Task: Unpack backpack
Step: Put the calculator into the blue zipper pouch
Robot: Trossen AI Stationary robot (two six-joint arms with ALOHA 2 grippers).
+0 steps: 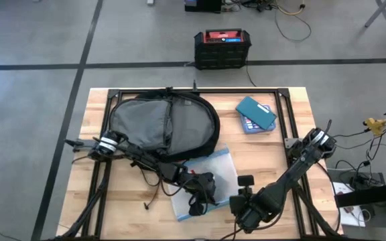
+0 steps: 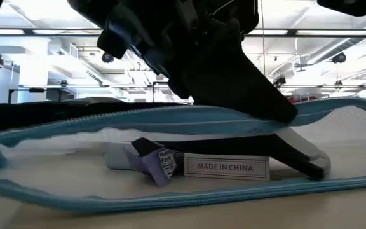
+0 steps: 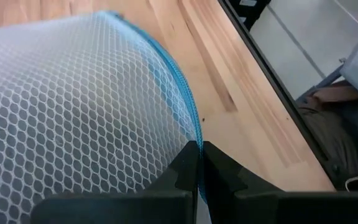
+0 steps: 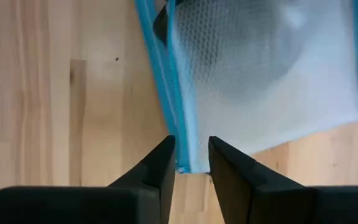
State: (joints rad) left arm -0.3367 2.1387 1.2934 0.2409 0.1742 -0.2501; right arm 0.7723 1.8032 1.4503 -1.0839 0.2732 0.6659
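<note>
- High view shows your left arm reaching across below the backpack (image 1: 163,124), its left gripper (image 1: 200,201) down on the white mesh pouch (image 1: 216,171) at the table's (image 1: 273,157) near edge.
- Your right arm folds in from the right side of the pouch; the right gripper (image 4: 191,165) is above the pouch's corner.
- Beyond the pouch, a teal case (image 1: 255,114) lies beside the backpack; a black crate with red top (image 1: 222,48) stands on the floor.
- Left fingers are pinched on the pouch's blue zipper edge (image 3: 185,106).
- Right fingers hover above the pouch corner, narrowly apart, not gripping it.
</note>
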